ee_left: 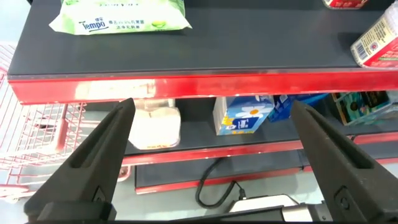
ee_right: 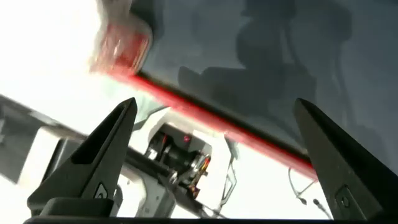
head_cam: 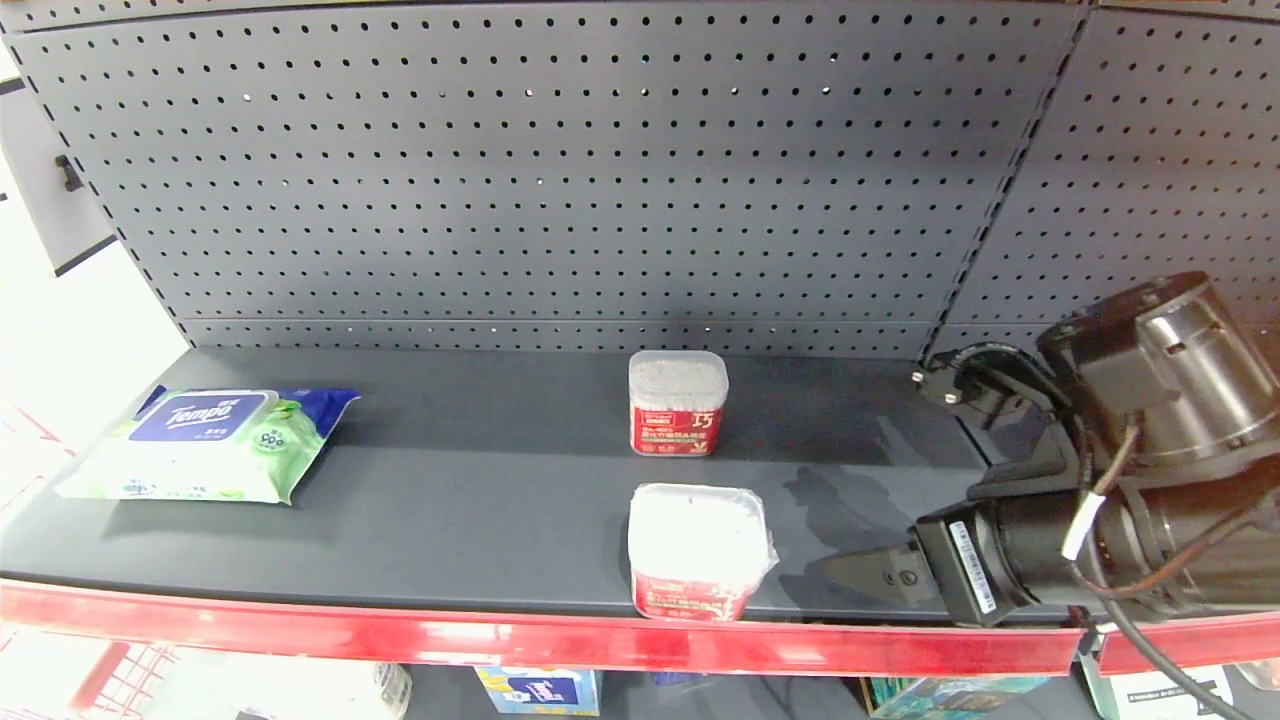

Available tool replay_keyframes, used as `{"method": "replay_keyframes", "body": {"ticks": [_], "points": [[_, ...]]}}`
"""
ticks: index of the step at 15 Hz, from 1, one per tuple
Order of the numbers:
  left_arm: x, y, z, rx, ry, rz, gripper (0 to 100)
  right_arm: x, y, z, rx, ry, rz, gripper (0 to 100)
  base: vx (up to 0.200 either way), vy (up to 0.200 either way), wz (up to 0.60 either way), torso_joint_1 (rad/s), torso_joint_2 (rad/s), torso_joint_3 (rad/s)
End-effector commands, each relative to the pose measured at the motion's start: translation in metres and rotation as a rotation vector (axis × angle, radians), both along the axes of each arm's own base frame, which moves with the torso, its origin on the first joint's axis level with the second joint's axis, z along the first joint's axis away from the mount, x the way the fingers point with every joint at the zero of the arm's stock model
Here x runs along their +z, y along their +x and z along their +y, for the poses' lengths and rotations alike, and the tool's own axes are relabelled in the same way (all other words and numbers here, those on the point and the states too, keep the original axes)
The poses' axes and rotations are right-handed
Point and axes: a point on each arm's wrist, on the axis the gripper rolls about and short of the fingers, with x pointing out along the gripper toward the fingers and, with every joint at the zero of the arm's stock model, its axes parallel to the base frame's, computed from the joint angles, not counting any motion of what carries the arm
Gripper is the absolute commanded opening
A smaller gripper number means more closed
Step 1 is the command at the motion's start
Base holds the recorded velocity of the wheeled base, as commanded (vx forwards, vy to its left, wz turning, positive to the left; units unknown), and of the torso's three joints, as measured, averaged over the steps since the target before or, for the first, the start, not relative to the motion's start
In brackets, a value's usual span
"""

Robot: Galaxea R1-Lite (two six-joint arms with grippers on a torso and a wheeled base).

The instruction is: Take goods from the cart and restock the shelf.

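The left gripper (ee_left: 212,104) hangs in front of and below the red front rail (ee_left: 186,87), its fingers spread wide and holding nothing. Below the rail, a white pack (ee_left: 152,127) and a blue-and-white carton (ee_left: 242,115) sit on a lower level. The red wire cart (ee_left: 37,137) is off the rail's left end. The right gripper (ee_right: 214,104), jaws wide and empty, is over the rail, right of its middle.

Two red-labelled tubs stand upright on the shelf (head_cam: 480,480), long sides along the rail. The near tub (head_cam: 697,550) is right at the rail, and the far tub (head_cam: 678,402) is straight behind it. One wipes pack (head_cam: 205,445) lies flat behind the rail's left end, its long axis along the rail. The pegboard (head_cam: 560,170) stands farthest back.
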Motion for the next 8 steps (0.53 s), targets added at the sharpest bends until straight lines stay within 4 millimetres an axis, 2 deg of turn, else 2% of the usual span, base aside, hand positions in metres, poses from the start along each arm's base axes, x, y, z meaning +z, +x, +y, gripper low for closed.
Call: {"method": "replay_keyframes", "body": {"ticks": [1, 8], "points": [[0.000, 0.001, 0.000, 0.000, 0.001, 0.007, 100, -0.011, 0.013, 0.015, 0.009, -0.033, 0.029, 100, 0.000, 0.000, 0.00, 0.000, 0.00, 0.000], [0.001, 0.006, -0.001, 0.002, 0.007, 0.031, 100, -0.023, 0.019, 0.020, 0.010, -0.066, 0.062, 100, 0.000, 0.000, 0.00, 0.000, 0.00, 0.000]]}}
